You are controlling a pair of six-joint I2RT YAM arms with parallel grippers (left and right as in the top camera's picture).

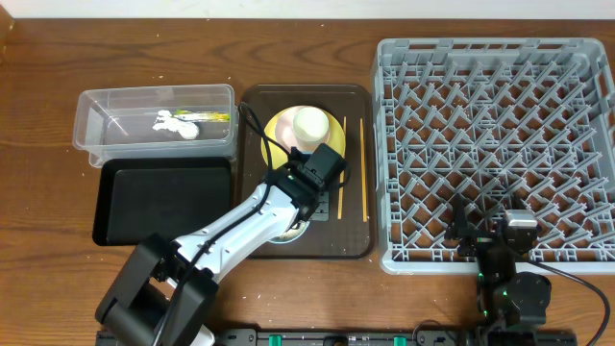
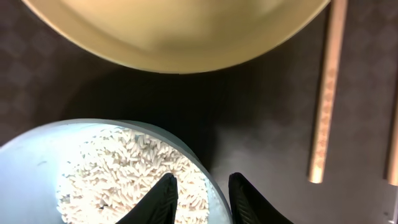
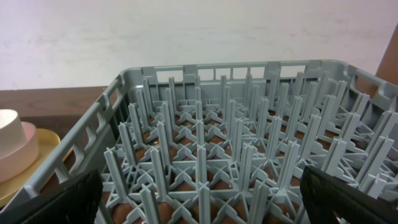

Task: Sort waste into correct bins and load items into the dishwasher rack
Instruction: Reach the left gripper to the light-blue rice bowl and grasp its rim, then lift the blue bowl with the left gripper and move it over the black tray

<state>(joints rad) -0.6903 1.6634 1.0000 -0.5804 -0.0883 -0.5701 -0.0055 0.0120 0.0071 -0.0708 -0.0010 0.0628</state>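
Left jaws parted, holding nothing, straddled rim of pale blue bowl (image 2: 37, 155); rice (image 2: 118, 174) lay left of them | best closed squarely, lifted level | right jaws wide, empty.

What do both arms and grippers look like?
The left arm has white link shells, black joints and a black cable along it, ending in a boxy black wrist. The left gripper has rounded, tapering black fingers. The right arm is black with a grey block, green lights and a trailing black cable; the right gripper has black fingers.
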